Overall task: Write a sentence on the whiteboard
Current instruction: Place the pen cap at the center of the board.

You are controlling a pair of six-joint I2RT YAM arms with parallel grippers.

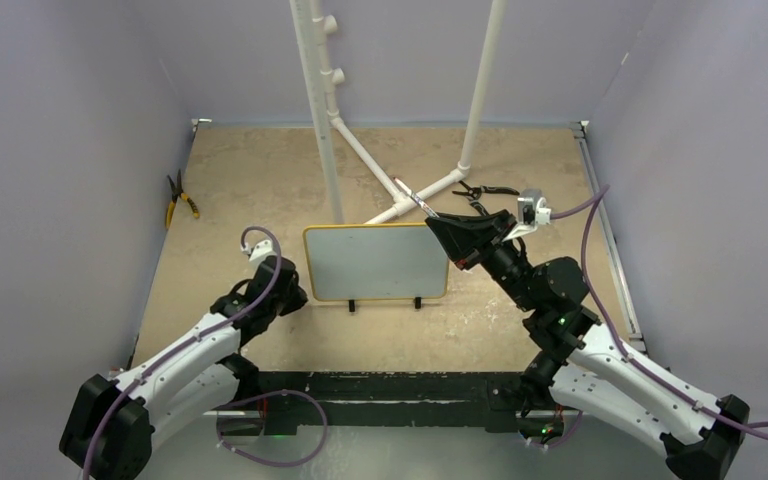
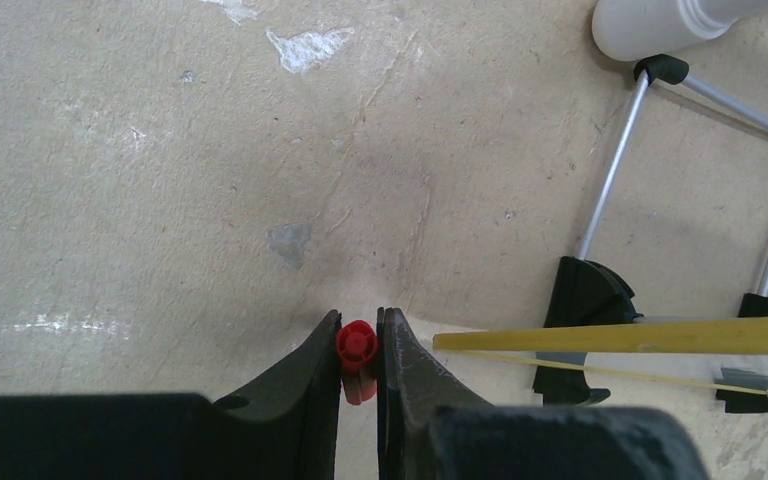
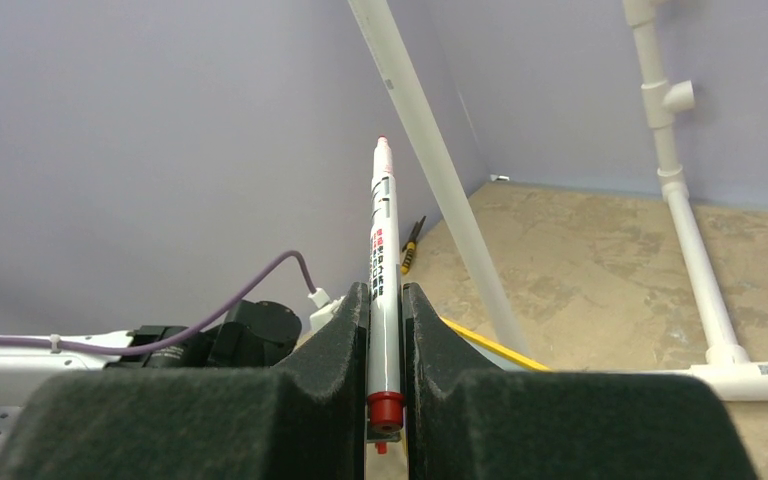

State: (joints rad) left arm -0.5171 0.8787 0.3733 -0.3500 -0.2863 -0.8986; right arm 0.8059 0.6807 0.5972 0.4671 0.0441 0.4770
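The whiteboard (image 1: pixel 375 262) stands upright on two black feet at mid table, its yellow-framed face blank white; no sentence shows on it. My left gripper (image 1: pixel 288 292) sits low by the board's left edge, shut on a red marker cap (image 2: pixel 357 345). In the left wrist view the gripper (image 2: pixel 360 322) points at the bare table, with the board's yellow edge (image 2: pixel 620 337) to its right. My right gripper (image 1: pixel 442 226) hovers over the board's top right corner, shut on the white marker (image 3: pixel 384 240), whose red tip points up and away. In the top view the marker (image 1: pixel 411 196) sticks out toward the back.
A white PVC pipe frame (image 1: pixel 325 100) rises behind the board, with a floor branch (image 1: pixel 430 188). Yellow-handled pliers (image 1: pixel 180 200) lie at the far left. A black-handled tool (image 1: pixel 487 189) lies behind my right gripper. The board's black foot (image 2: pixel 585 292) and metal stand rods (image 2: pixel 610 170) stand close right of my left gripper.
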